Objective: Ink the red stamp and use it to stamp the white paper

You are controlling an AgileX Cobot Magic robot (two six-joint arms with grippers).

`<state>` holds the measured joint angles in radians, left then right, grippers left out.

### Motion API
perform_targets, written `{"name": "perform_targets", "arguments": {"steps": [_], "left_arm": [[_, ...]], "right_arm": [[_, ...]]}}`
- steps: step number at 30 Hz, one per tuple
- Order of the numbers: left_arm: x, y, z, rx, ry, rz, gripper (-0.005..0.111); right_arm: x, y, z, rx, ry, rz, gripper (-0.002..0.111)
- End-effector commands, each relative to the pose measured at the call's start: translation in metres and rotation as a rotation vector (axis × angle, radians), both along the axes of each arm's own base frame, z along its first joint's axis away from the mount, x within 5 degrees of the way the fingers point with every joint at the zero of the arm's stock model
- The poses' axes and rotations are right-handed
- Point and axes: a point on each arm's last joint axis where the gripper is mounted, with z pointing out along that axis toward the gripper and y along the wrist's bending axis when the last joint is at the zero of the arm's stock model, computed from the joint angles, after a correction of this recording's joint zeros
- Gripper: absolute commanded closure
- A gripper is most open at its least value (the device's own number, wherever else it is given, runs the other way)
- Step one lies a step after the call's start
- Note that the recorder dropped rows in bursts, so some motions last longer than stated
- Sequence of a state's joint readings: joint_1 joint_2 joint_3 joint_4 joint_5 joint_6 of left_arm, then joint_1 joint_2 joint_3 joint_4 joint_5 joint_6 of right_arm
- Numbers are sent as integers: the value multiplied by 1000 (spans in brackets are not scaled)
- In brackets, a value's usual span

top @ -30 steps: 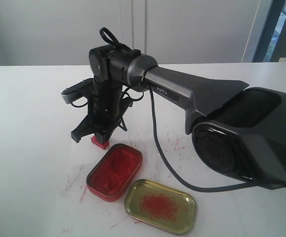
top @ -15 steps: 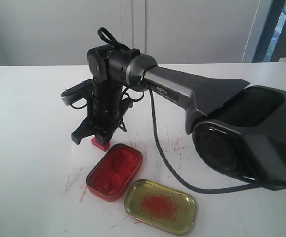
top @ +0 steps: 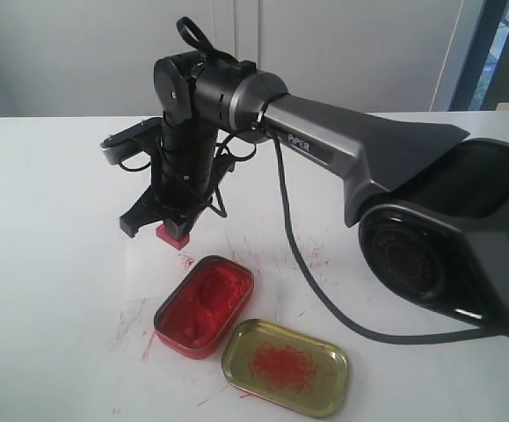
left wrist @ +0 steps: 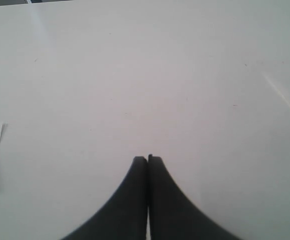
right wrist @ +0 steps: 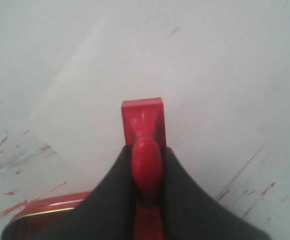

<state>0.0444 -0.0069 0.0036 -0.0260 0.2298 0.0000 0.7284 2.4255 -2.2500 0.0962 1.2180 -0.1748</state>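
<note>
1. The right gripper (top: 171,229) reaches in from the right of the exterior view and points down at the table (top: 52,220); its dark fingers (right wrist: 185,200) are closed part-way around the handle of the red stamp (top: 172,235), so the stamp is held between them.
2. In the right wrist view the stamp's rounded handle sits pinched between the two fingers and its flat rectangular base (right wrist: 142,117) sticks out past the fingertips.
3. The stamp is over the white paper (top: 236,251), near the far end of the ink tin (top: 204,305) and not over it; it looks to be just off the sheet, though I cannot tell this for certain.
4. The paper lies flat on the table with faint edges and the table carries red scratches and smudges around the tin.
5. The ink tin is open and full of red ink; the gold lid (top: 285,367) lies just beside it, nearer the camera, with a red smear in its middle.
6. The left gripper (left wrist: 148,159) has its jaws pressed together with nothing between them; beneath it is bare white table.
</note>
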Motion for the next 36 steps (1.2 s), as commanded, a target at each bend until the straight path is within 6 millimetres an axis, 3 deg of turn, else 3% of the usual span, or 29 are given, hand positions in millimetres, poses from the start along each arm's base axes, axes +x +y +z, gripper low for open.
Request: {"name": "perform_targets", "arguments": {"steps": [1, 14, 36], "left_arm": [[0, 0, 1, 1, 5, 2, 107], [0, 0, 1, 1, 5, 2, 107], [0, 0, 1, 1, 5, 2, 107]], "right_arm": [[-3, -1, 19, 21, -24, 0, 108], [-7, -4, 40, 53, -52, 0, 108], [-10, -4, 51, 96, -35, -43, 108]]}}
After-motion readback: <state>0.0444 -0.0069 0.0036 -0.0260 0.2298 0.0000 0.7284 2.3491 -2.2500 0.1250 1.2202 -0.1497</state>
